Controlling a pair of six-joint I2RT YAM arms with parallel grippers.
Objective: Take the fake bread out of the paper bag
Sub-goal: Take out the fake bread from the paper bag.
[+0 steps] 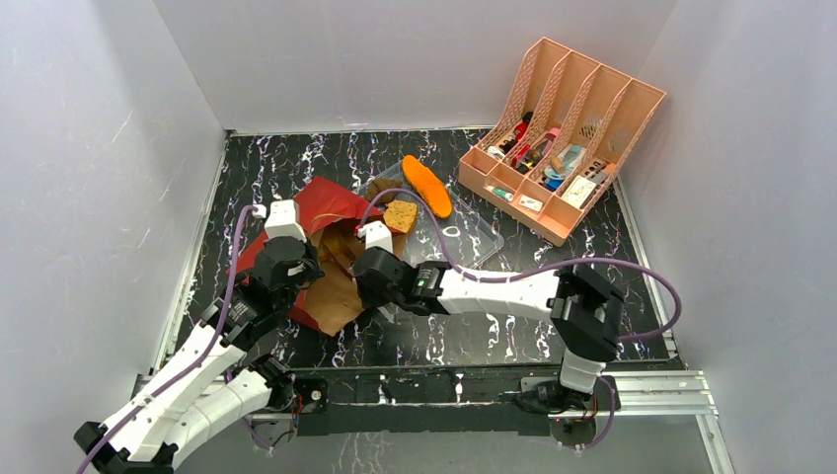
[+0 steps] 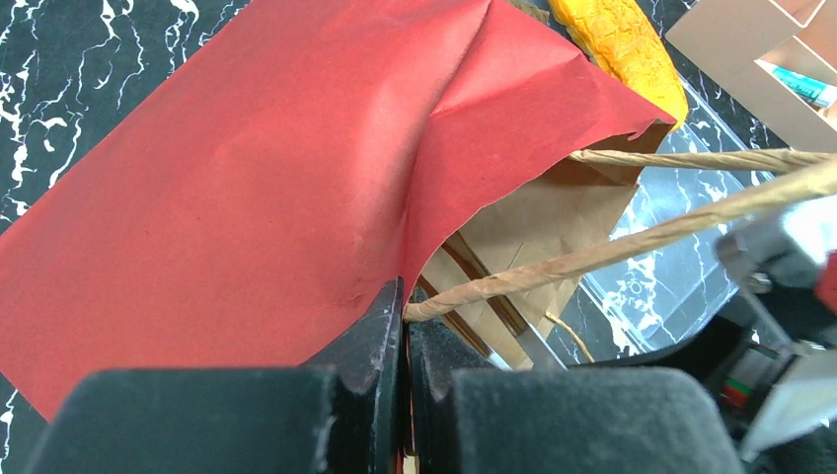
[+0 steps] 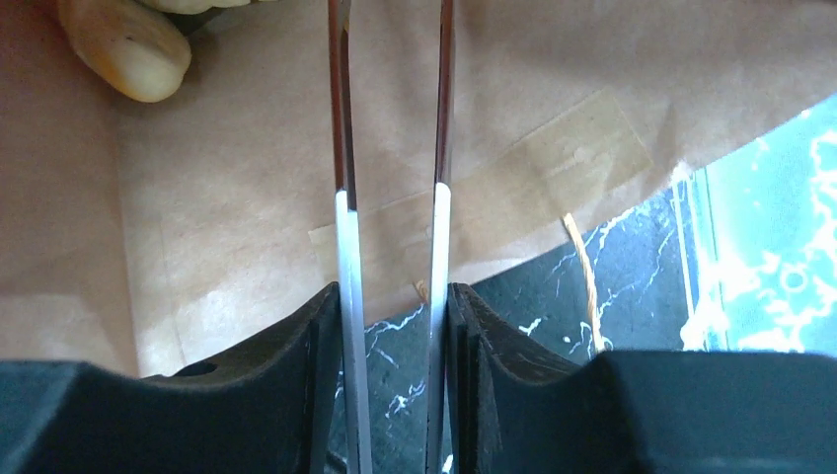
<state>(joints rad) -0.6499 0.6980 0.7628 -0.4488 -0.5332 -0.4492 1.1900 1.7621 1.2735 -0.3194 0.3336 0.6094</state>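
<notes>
The paper bag lies on its side, red outside, with its brown inside open toward the arms. My left gripper is shut on the bag's rim, where a twisted handle starts. My right gripper is shut on a pair of metal tongs, whose two arms reach into the bag's mouth. A pale tan bread piece lies inside the bag, left of the tong arms. An orange loaf and a tan square piece rest on the clear tray.
A pink file organiser holding small items stands at the back right. White walls close in the black marbled table on three sides. The clear tray sits right beside the bag's mouth.
</notes>
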